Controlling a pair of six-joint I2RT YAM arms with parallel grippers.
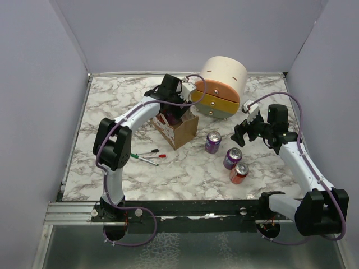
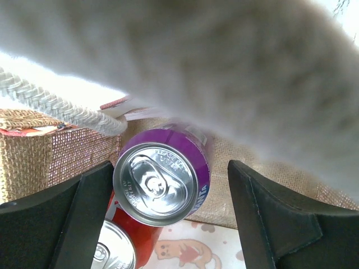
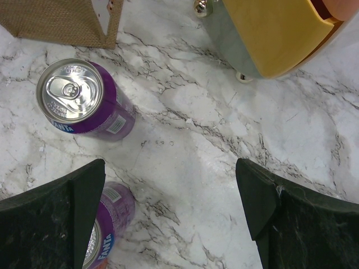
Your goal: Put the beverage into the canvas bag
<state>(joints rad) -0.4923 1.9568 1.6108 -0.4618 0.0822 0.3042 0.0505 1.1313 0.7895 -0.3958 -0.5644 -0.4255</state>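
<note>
left arm (image 1: 134,117): comes up from its base at the near edge, elbow folded back, then the white forearm stretches out toward the far middle of the table
left wrist (image 1: 168,88): tipped over, so the gripper points down at a slant
left gripper (image 2: 171,193): jaws spread wide, both black fingers (image 2: 73,218) show at the bottom corners of its wrist view
right arm (image 1: 300,165): elbow low on the far right by its base, forearm angled up and in toward the middle
right wrist (image 1: 277,120): turned inward and tilted down
right gripper (image 1: 242,130): hovering, jaws all the way apart, nothing in them
</note>
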